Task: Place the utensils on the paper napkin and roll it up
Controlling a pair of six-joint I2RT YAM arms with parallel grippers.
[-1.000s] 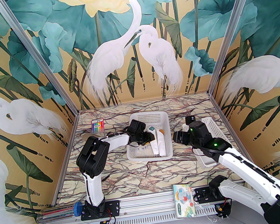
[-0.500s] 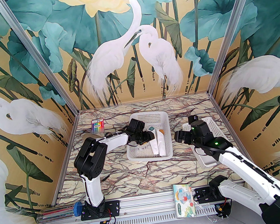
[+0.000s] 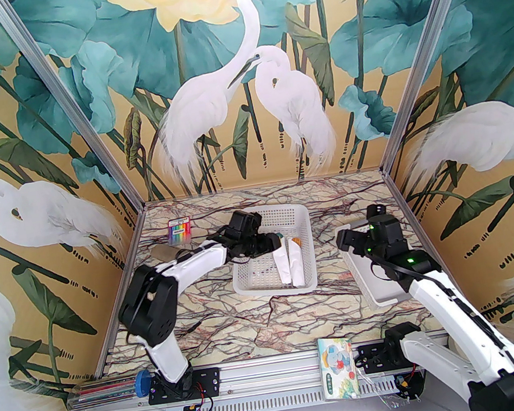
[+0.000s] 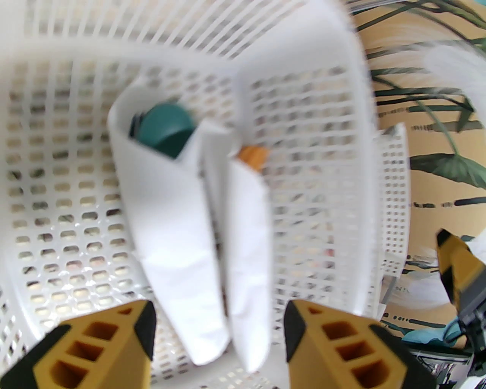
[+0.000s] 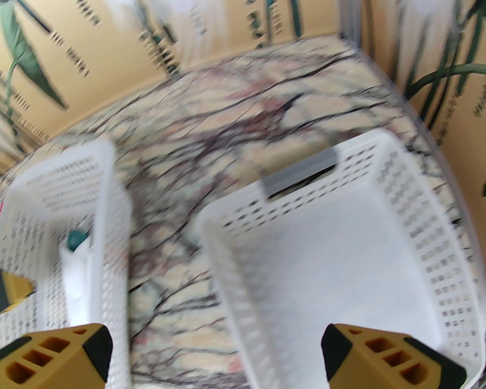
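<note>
By the near edge stands a tissue pack (image 3: 339, 367). Farther in, the right gripper (image 5: 216, 342) hangs over the strip of table (image 5: 235, 125) between two baskets, jaws spread wide and holding nothing. Its camera looks into the right basket (image 5: 429, 212), whose floor the arm partly covers from above. The left gripper (image 4: 220, 323) is above the middle basket (image 3: 304, 221), jaws well apart and gripping nothing. The napkin (image 4: 171, 235) lies rolled on that basket's floor, touching an orange-tipped roll (image 4: 248, 243) on its right. From above the utensils (image 4: 165, 129) are a small teal spot at the roll's far end, while the left wrist view shows a rounded teal bowl there. A marker pack (image 3: 179, 230) lies far left.
</note>
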